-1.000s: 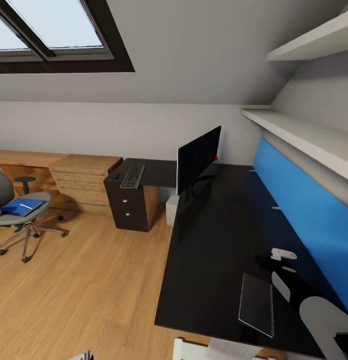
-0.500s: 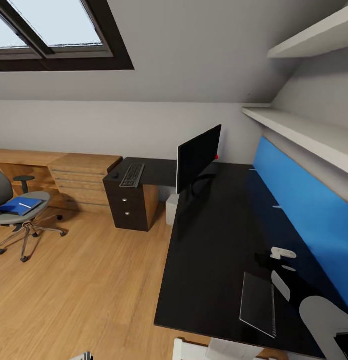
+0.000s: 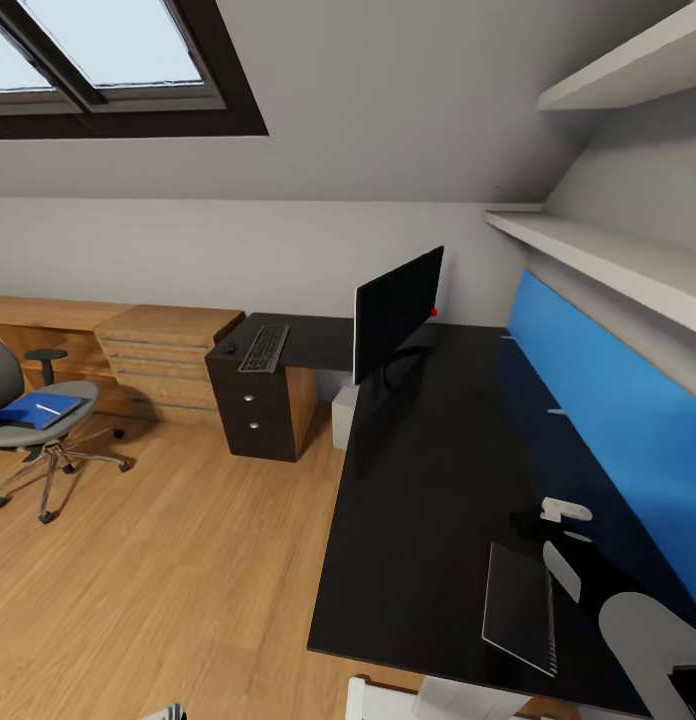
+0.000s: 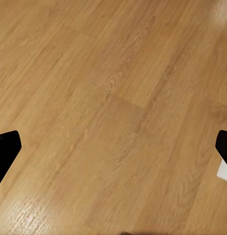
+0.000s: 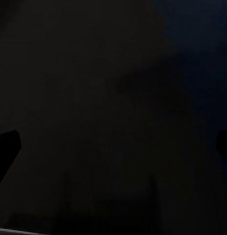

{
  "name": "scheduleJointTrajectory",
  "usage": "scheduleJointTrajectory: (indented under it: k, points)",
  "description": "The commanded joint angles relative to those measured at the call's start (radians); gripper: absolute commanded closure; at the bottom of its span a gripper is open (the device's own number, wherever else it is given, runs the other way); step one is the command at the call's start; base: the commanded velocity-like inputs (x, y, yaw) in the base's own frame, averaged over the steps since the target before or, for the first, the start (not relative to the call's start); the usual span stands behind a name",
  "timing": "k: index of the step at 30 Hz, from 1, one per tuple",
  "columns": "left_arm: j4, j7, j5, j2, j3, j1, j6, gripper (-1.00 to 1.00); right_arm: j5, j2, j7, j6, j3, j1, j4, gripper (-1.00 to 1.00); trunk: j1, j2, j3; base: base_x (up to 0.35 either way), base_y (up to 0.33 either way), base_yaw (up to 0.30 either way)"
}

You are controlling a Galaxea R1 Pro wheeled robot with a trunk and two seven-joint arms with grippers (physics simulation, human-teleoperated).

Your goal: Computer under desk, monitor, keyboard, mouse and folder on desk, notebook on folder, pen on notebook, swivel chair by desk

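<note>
Notebook (image 3: 518, 607) seen lying nearest on desk (image 3: 428, 480), not yet stacked on folder; right arm's white links beside it. Left gripper (image 4: 113, 147) spread open over wood floor (image 4: 108, 98), nothing held; right gripper fingertips apart above dark desktop, empty. Monitor (image 3: 396, 312) on desk, done. Keyboard (image 3: 265, 348) and mouse (image 3: 229, 348) on far wing, judged well apart from monitor. Computer (image 3: 344, 418) under desk. Folder (image 3: 38, 409) left on swivel chair (image 3: 33, 425), pale pen (image 3: 48, 409) on it; chair well apart from desk

You have open desk (image 3: 428, 500) between the monitor (image 3: 396, 312) and the notebook (image 3: 518, 606) near the front edge. The blue panel (image 3: 608, 440) and the shelf (image 3: 608, 262) above it close off your right. Bare floor (image 3: 168, 570) lies between desk and chair (image 3: 38, 425).
</note>
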Motion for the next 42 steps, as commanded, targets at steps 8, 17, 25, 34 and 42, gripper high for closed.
scheduleJointTrajectory:
  k: [8,17,25,34,42]
  points:
    - [-0.001,0.008,0.01,0.002,-0.006,0.0,-0.004,-1.0,-0.011,0.0,-0.007,0.008,0.008,0.0,-0.002,-1.0,0.031,-0.057,-0.026,0.0,0.0,0.0]
    - [-0.001,0.008,0.011,0.002,-0.005,0.0,-0.003,-1.0,-0.01,0.001,-0.007,0.019,0.009,0.0,0.0,-1.0,0.065,-0.12,-0.054,0.0,0.0,0.0]
    - [-0.001,0.008,0.011,0.002,-0.005,0.0,-0.003,-1.0,-0.01,0.002,-0.006,0.107,0.006,0.0,-0.003,-1.0,0.096,-0.176,-0.079,0.0,0.0,0.0]
    - [-0.001,0.008,0.011,0.002,-0.005,0.0,-0.003,-1.0,-0.009,0.003,-0.007,0.122,0.008,0.0,-0.002,-1.0,0.131,-0.239,-0.108,0.0,0.0,0.0]
    - [0.003,0.008,0.012,0.002,-0.004,0.0,-0.002,-1.0,-0.009,0.003,-0.008,0.125,0.009,0.0,0.0,-1.0,0.142,-0.26,-0.117,0.0,0.0,0.0]
